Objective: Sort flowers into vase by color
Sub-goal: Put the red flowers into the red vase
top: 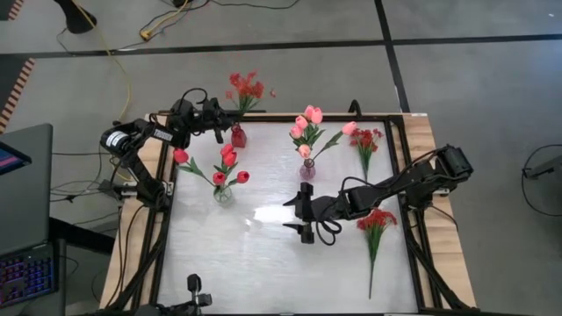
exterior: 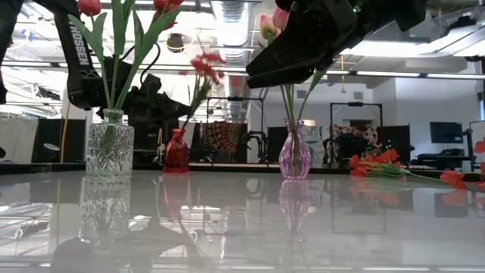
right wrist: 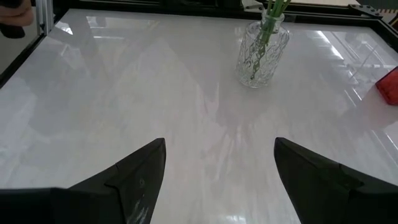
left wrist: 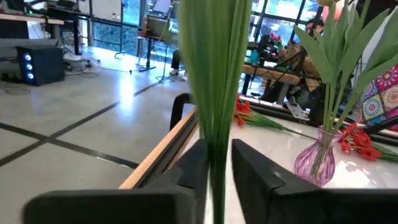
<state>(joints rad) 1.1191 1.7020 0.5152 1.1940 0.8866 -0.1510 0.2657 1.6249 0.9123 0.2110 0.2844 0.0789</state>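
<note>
A bushy red spray stands tilted with its stem's lower end in the small red vase at the table's far left. My left gripper is shut on its stem. Red tulips stand in a clear glass vase. Pink tulips stand in a purple vase. Two more red sprays lie flat on the table's right side. My right gripper hovers open over the table's middle and holds nothing; its wrist view looks toward the clear vase. My left gripper pinches the red spray's green stem between its two fingers, a little above the red vase's mouth. The fingers come level from the table's left and lie across the stem. The spray leans toward the far edge, its lower end in the vase.
A black frame rail and wooden border edge the white tabletop. The three vases stand in the far half. The near half holds reflections and one loose spray. In the low view the loose sprays lie at the right.
</note>
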